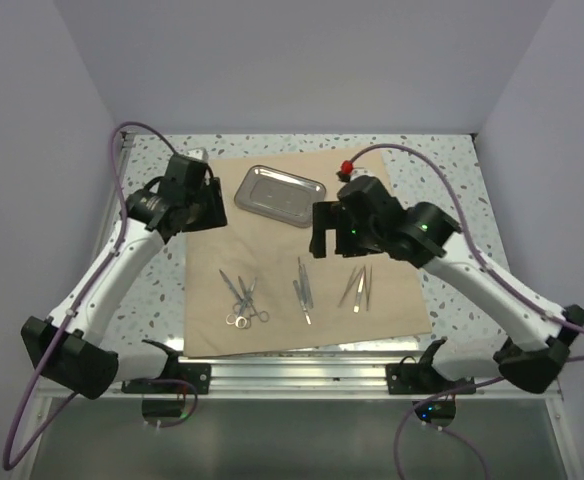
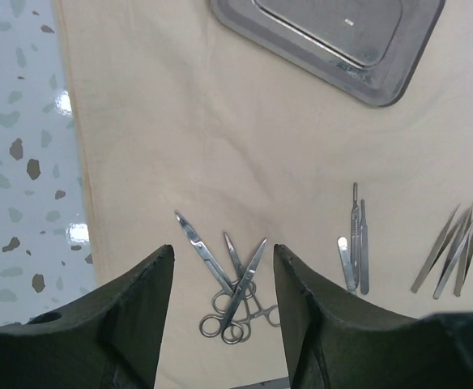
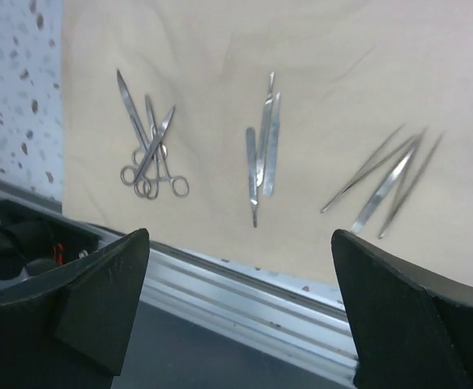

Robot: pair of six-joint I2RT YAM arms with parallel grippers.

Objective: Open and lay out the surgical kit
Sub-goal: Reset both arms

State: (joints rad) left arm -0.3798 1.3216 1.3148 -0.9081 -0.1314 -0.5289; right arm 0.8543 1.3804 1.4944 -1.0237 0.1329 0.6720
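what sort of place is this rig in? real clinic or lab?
Most likely a robotics lab cell, not a clinic: plain white walls box in a speckled tabletop, the left arm and right arm are bolted to an aluminium rail, and the instruments lie on a tan cloth.

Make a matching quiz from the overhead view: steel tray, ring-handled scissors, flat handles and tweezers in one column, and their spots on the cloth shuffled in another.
Things:
1. steel tray
2. ring-handled scissors
3. flat handles
4. tweezers

Places on the cloth:
A. near row, right end
B. far part, alone
C. near row, left end
D. near row, middle

Pairs: 1-B, 2-C, 3-D, 4-A
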